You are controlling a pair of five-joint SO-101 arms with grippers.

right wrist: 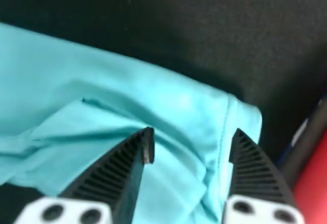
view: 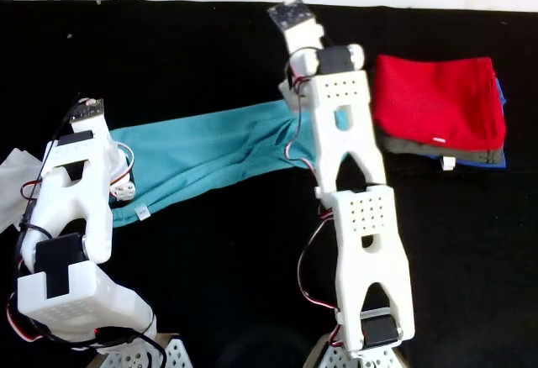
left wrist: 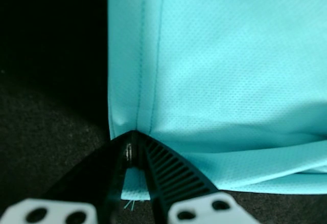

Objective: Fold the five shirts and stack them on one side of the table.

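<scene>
Teal shirt (view: 210, 154) lies stretched in a long, rumpled band across the black cloth-covered counter (view: 210, 49), running from the left arm to the right arm. In the left wrist view we note a fine pin-dot knit with a double row of stitching along the hem. The left tool (left wrist: 132, 134) is clamped tight on that hem's corner, its black ribbed jaws meeting at a point, with a scrap of teal fabric and a loose thread showing between them. A small white tag (view: 142, 212) sits at the shirt's lower edge near this end. The right tool (right wrist: 193, 134) stands partly open over the opposite end, where the cloth is doubled into soft folds with a stitched edge. Its ridged fingers (right wrist: 122, 168) straddle the fold, and we cannot tell whether they touch it. At the far right of the counter sits a stack of folded garments, close to the teal cloth. A red shirt (view: 437, 99) lies on top in a neat rectangle, a grey layer (view: 403, 145) beneath it, and a blue edge (view: 502, 91) peeks out. Crumpled white fabric (view: 13, 175) shows at the left edge.
</scene>
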